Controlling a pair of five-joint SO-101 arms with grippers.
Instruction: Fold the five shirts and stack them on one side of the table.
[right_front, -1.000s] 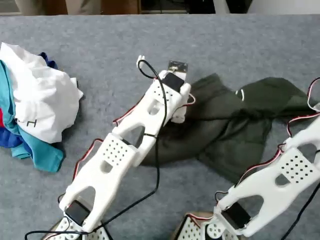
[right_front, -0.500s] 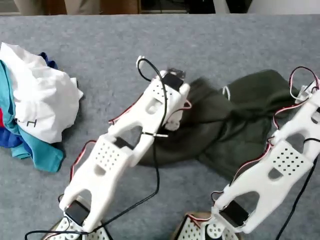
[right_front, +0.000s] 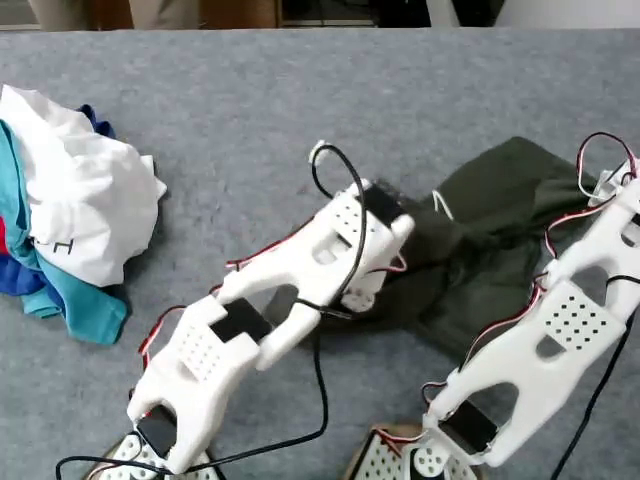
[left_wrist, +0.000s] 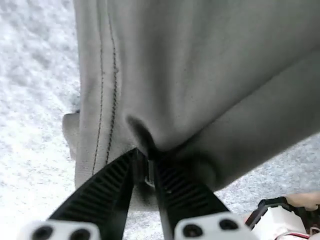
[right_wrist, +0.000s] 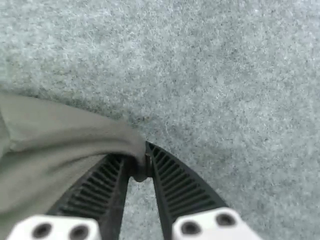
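From the high view, the job looks barely started. A dark green shirt (right_front: 480, 230) lies crumpled and bunched on the grey desk (right_front: 250, 100) between the two arms. The left arm (right_front: 290, 280) comes down on its near-centre part and the right arm (right_front: 560, 330) on its outer edge. Nothing about it reads as a fold yet: no flat panel, no squared edge. The other shirts sit in a loose heap (right_front: 70, 220), well apart from the left pincer (left_wrist: 146, 161) on the far side from the green shirt. White, teal, blue and a sliver of red show in that heap, all unfolded. No stack exists on either side of the desk.

In the left wrist view, the left pincer is clamped narrow on a pinch of the green cloth. The fabric hangs taut and puckered just ahead of the tips, with a stitched hem running beside them. Bare desk shows off to one side beyond the cloth.

In the right wrist view, the right pincer (right_wrist: 142, 161) is likewise closed tight on a small roll of the shirt's edge. The rest of the cloth trails off to one side of it, with bare desk ahead.

My judgement is that the first shirt is only being spread out or positioned. All five folds and the stacking remain to be done.
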